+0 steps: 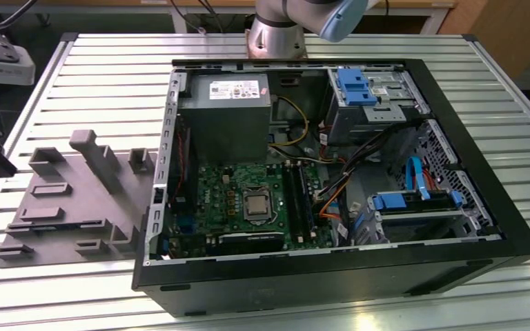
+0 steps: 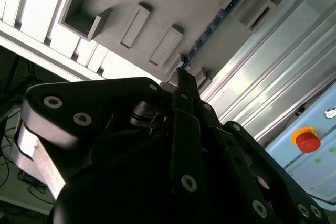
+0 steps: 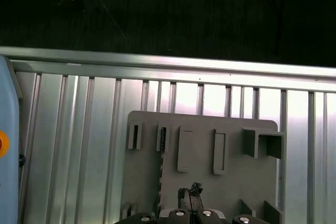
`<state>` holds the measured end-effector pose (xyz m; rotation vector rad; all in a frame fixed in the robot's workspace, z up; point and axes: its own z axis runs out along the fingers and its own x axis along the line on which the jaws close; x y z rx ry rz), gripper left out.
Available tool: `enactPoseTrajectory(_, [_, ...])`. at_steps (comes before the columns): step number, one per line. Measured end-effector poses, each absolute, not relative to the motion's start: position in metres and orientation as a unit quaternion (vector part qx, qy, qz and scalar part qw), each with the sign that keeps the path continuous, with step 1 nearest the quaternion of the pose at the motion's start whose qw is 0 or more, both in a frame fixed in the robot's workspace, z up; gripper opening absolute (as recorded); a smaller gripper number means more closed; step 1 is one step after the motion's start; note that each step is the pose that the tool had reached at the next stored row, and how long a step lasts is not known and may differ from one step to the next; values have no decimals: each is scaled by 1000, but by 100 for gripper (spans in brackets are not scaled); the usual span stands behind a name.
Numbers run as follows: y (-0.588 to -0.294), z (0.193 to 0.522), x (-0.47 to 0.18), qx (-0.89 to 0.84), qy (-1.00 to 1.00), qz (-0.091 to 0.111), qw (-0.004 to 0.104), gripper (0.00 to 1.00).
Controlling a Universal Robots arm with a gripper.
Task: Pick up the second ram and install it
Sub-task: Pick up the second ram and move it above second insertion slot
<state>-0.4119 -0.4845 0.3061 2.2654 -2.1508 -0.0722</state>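
1 dark memory stick (image 2: 210, 31) stands on edge in a slot of the grey tray (image 3: 142, 171), which lies on the slatted table (image 1: 108, 69) to the exterior view's left of the open computer case (image 1: 339, 283). Above the tray hangs the gripper (image 3: 191, 195), apart from the stick, its pincer pressed together and empty.
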Motion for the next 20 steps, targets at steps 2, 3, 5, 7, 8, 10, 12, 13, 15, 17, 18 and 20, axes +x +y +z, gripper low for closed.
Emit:
enactPoseTrajectory(2, [-484, 305, -412, 727, -687, -23, 9, 11])
enactPoseTrajectory(3, [-484, 305, -412, 727, -686, -23, 9, 11])
enactPoseTrajectory(5, [-484, 305, -412, 728, -685, -23, 9, 11])
enactPoseTrajectory(7, [-484, 304, -412, 729, -684, -23, 9, 11])
enactPoseTrajectory(8, [-484, 304, -412, 730, -683, -23, 9, 11])
enactPoseTrajectory(10, [-484, 303, -412, 731, -682, -23, 9, 11])
enactPoseTrajectory(12, [-484, 303, -412, 732, -681, -23, 9, 11])
enactPoseTrajectory(13, [-484, 302, -412, 733, -680, -23, 9, 11])
enactPoseTrajectory(15, [-484, 302, -412, 734, -679, -23, 9, 11])
enactPoseTrajectory(17, [-484, 301, -412, 735, -678, -23, 9, 11])
enactPoseTrajectory(18, [-484, 301, -412, 735, -677, -23, 9, 11])
enactPoseTrajectory(20, [-484, 300, -412, 736, -676, -23, 9, 11])
